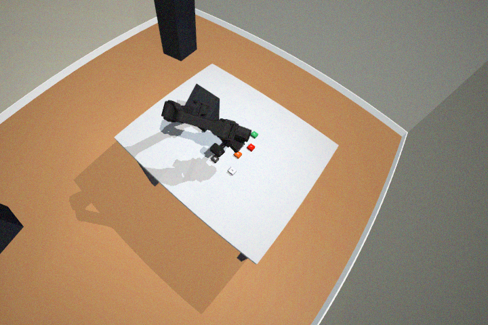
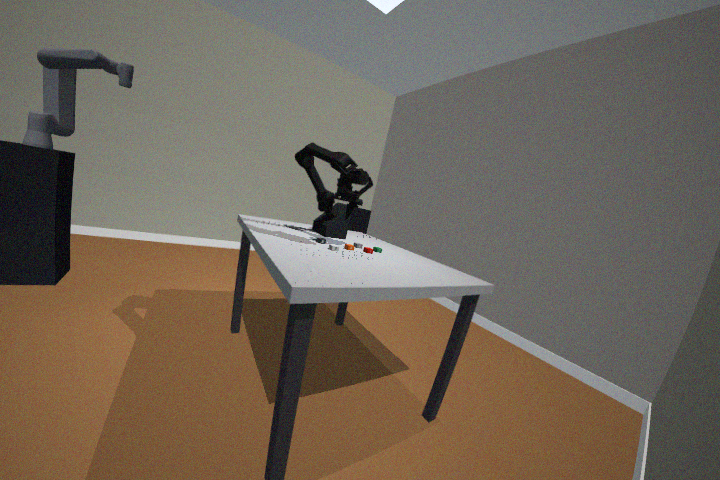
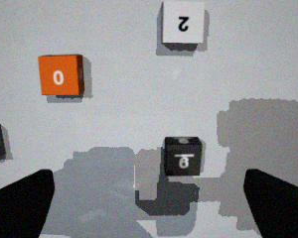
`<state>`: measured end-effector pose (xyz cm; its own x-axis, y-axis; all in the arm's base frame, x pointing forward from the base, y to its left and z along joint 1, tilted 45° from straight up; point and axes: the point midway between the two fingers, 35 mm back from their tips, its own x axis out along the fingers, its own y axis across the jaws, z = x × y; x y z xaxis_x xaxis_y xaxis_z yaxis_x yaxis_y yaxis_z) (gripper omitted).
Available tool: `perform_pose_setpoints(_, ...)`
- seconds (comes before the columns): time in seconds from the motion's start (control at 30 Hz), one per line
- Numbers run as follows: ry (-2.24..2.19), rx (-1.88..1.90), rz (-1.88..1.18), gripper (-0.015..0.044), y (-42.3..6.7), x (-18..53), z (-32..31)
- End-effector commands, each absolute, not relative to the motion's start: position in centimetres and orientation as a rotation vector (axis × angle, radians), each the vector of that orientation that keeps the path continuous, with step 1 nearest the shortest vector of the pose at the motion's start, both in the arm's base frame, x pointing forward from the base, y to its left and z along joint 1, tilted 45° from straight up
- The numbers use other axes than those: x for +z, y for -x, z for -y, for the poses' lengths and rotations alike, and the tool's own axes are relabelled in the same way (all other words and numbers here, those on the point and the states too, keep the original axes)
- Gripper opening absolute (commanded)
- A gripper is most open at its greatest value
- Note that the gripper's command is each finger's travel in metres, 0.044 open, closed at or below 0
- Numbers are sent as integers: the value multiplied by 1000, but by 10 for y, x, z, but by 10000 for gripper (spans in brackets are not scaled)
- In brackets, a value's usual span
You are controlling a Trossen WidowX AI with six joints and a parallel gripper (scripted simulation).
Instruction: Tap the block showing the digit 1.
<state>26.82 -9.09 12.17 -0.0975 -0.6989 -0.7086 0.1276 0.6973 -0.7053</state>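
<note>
1. Top: gripper [image 1: 225, 148] spread wide, holding nothing, above black block [image 1: 215, 158]; orange block [image 1: 237, 154], red block [image 1: 251, 147], green block [image 1: 254, 134] and white block [image 1: 231, 170] nearby.
2. Exterior: arm [image 2: 338, 169] folded over table [image 2: 372, 283].
3. Wrist: orange reads 0, white reads 2; no digit 1 legible, so its block cannot be located.
</note>
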Motion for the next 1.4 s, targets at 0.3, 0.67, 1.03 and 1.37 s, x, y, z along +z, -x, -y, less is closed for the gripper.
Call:
perform_pose_setpoints(0.3,490,-739,-1525,400,-309,74,52)
perform_pose_setpoints(0.67,490,-739,-1525,400,-309,74,52)
perform_pose_setpoints(1.03,485,-730,-1528,400,-277,22,-7)
perform_pose_setpoints(1.37,487,-735,-1528,400,-262,8,-22)
